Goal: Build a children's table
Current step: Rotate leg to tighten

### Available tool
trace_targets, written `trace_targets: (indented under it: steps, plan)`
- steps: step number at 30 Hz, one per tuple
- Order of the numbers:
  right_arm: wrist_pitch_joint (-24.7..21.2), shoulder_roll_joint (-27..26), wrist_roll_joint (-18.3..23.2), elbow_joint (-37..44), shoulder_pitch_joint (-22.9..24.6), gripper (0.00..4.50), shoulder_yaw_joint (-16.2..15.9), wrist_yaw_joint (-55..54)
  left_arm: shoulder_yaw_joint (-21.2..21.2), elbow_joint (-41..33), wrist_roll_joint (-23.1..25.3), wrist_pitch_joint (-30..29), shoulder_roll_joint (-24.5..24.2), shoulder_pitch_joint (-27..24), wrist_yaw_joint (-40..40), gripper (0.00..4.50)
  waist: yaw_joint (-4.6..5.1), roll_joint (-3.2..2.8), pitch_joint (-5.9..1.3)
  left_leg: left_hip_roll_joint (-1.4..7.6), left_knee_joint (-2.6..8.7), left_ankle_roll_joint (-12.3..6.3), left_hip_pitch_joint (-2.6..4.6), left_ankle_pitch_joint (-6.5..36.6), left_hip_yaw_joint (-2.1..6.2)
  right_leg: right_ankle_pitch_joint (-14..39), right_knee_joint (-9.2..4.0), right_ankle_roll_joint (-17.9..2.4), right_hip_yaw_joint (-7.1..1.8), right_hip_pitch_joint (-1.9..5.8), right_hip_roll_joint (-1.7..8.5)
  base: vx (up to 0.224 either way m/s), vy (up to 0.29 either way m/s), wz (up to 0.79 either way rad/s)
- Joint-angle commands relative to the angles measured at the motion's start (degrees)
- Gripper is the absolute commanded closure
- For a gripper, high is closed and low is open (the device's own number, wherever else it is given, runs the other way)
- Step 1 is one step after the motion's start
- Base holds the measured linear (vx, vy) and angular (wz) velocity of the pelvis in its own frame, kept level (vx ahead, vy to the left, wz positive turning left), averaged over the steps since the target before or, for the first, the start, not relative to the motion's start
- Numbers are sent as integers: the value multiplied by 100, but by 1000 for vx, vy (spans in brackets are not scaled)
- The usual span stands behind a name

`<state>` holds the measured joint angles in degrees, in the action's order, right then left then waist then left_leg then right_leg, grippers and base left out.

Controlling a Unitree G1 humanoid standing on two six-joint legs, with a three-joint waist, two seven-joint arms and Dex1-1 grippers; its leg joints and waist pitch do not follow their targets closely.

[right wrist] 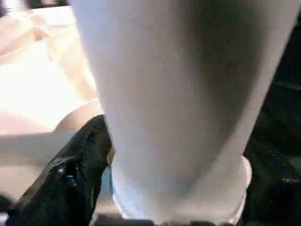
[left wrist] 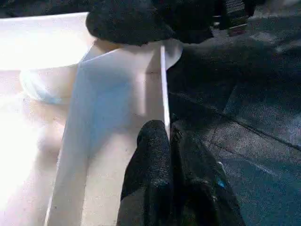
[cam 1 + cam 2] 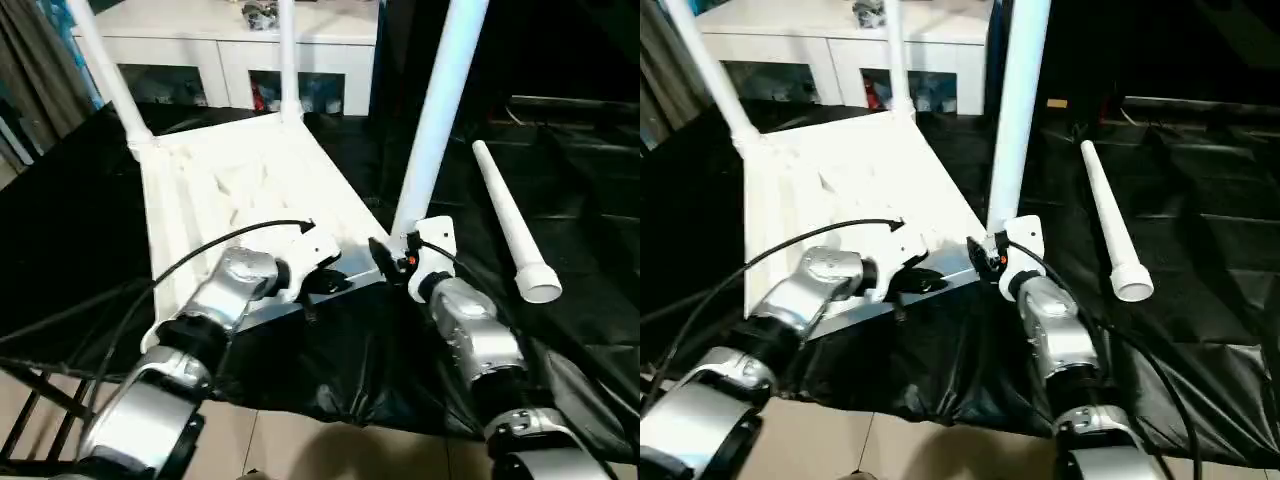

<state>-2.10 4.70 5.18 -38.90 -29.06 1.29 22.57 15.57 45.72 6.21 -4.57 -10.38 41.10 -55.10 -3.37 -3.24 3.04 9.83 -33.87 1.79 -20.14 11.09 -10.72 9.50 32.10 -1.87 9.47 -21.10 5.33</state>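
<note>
Right jaws opening beside upright leg [image 3: 437,120] at corner socket; left jaws pinching tabletop [image 3: 250,190] rim.

Head stereo pair: we look forward and down over both silver forearms at the upturned tabletop [image 3: 250,190] on the black cloth [image 3: 570,180], cabinet [image 3: 220,40] at the far edge. Right eye sits slightly to the side, so the same scene shifts toward picture left. Left wrist cam: we look along the left gripper [image 2: 170,141], very near, fingers astride the tabletop's thin rim. Right wrist cam: right up against the upright leg [image 1: 178,94] at its socket, one black finger [image 1: 70,179] beside it. Both wrist views share that near corner with the head pair; the left wrist also catches the right gripper [image 2: 141,21] at the leg's base.
</note>
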Motion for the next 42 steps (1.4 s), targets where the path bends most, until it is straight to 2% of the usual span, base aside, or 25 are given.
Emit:
trace_targets:
  steps: [1,2,4,6,7,8,9,10,12,13,14,17,20,23,24,27,31,33,34,35,36,37,38,40,42]
  plan:
    - [-101,-3,158,210,85,59,-461,838,186,-240,-63,240,-20,-33,-396,450,-29,40,-358,432,452,-197,25,1743,230,2036,-440,-785,-481,214,606,0,0,0]
    - [-124,96,153,313,132,59,-532,1103,208,-279,-83,335,-84,-67,-556,450,-43,38,-362,435,450,-225,20,1664,228,1966,-429,-800,-483,222,603,0,0,0]
    - [-120,345,140,534,236,59,-704,1665,271,-339,-106,461,-224,-119,-884,450,-105,36,-410,458,420,-383,-15,1192,205,1360,-322,-917,-490,243,576,0,0,0]
    - [-163,599,244,802,350,59,-846,2258,335,-369,-128,591,-359,-159,-1196,450,-134,43,-437,454,389,-474,-39,951,191,1016,-266,-971,-489,248,563,0,0,0]
    - [-248,773,353,1000,421,59,-918,2663,357,-389,-178,679,-436,-185,-1424,450,-216,51,-454,457,339,-672,-55,675,174,596,-192,-1054,-507,219,546,0,0,0]
    - [-276,819,380,1049,437,59,-937,2762,356,-399,-200,689,-452,-192,-1487,450,-216,51,-454,457,339,-672,-55,675,174,596,-192,-1054,-507,219,546,0,0,0]
    - [-309,873,412,1106,455,59,-959,2878,356,-411,-227,702,-470,-200,-1560,450,-260,40,-456,468,328,-716,-25,645,157,469,-171,-1144,-523,167,541,0,0,0]
    - [-393,993,471,1224,493,59,-1012,3171,355,-442,-279,708,-511,-215,-1716,450,-297,53,-467,469,324,-738,-68,599,162,438,-132,-1185,-521,202,552,0,0,0]
    - [-497,1210,526,1393,552,59,-1135,3618,376,-471,-315,740,-593,-227,-1940,450,-330,50,-468,475,321,-728,-65,567,165,500,-134,-1154,-523,194,545,0,0,0]
    - [-555,1474,525,1533,604,74,-1307,4084,436,-473,-297,825,-706,-232,-2175,450,-349,59,-459,466,316,-729,-53,616,152,595,-150,-1133,-522,178,529,0,0,0]
    - [-560,1492,522,1541,607,85,-1319,4117,443,-471,-294,835,-716,-233,-2196,450,-356,55,-447,469,322,-720,-54,671,153,684,-156,-1115,-525,174,528,0,0,0]
    - [-638,1705,500,1646,622,107,-1450,4516,518,-425,-265,983,-832,-225,-2463,450,-399,72,-427,465,341,-537,-37,954,145,1246,-227,-996,-538,162,552,0,0,0]
    - [-700,1795,483,1697,594,133,-1534,4733,573,-409,-236,1065,-916,-217,-2648,450,-415,72,-413,466,353,-467,-35,1000,150,1545,-258,-876,-537,156,545,0,0,0]
    - [-728,1801,497,1722,594,156,-1537,4766,566,-409,-227,1069,-930,-219,-2689,450,-438,74,-427,472,352,-407,-28,941,155,1544,-251,-859,-541,153,548,0,0,0]
    - [-802,1803,543,1787,605,156,-1553,4798,554,-387,-209,1095,-950,-214,-2715,450,-443,92,-429,473,352,-411,-25,918,154,1511,-247,-864,-542,151,544,0,0,0]
    - [-867,1803,569,1867,635,167,-1579,4842,552,-343,-204,1135,-971,-202,-2726,450,-469,87,-446,469,337,-459,-39,768,154,1281,-211,-904,-545,158,548,0,0,0]
    - [-944,1661,624,1940,736,169,-1472,4651,444,-281,-294,1073,-910,-188,-2600,450,-471,79,-449,464,328,-487,-47,730,148,1182,-202,-934,-537,157,542,0,0,0]
    - [-1061,1270,726,1845,749,169,-1131,3908,285,-204,-298,887,-740,-127,-2118,450,-462,69,-434,472,340,-437,-42,788,150,1314,-226,-907,-541,143,545,0,0,0]
    - [-1021,1132,669,1772,740,169,-1041,3569,235,-165,-279,810,-674,-98,-1915,450,-451,69,-420,452,352,-294,-20,981,156,1701,-284,-825,-531,132,562,0,0,0]
    - [-977,1077,615,1729,734,169,-1020,3410,219,-148,-257,761,-643,-81,-1800,450,-451,69,-420,452,352,-294,-20,981,156,1701,-284,-825,-531,132,562,0,0,0]
    - [-864,954,480,1631,722,170,-981,3039,181,-108,-201,646,-571,-41,-1525,450,-419,77,-393,452,375,-190,-19,1118,168,1962,-307,-762,-527,124,555,0,0,0]
    - [-762,653,250,1320,628,170,-825,2118,74,-194,-237,303,-366,-19,-1131,450,-375,70,-371,435,396,-57,6,1340,188,2371,-366,-666,-517,125,573,0,0,0]
    - [-762,653,250,1320,628,170,-825,2118,74,-194,-237,303,-366,-19,-1131,450,-342,77,-364,427,396,-20,0,1390,186,2462,-377,-645,-508,131,576,0,0,0]
    - [-642,306,66,957,515,171,-635,1113,41,-405,-236,2,-151,-44,-800,450,-253,81,-350,421,412,39,-1,1523,217,2687,-416,-559,-489,139,579,0,0,0]
    - [-642,99,-40,752,445,171,-548,512,63,-540,-152,-172,-30,-71,-551,450,-185,74,-359,412,415,42,-6,1561,227,2636,-425,-555,-490,144,579,0,0,0]
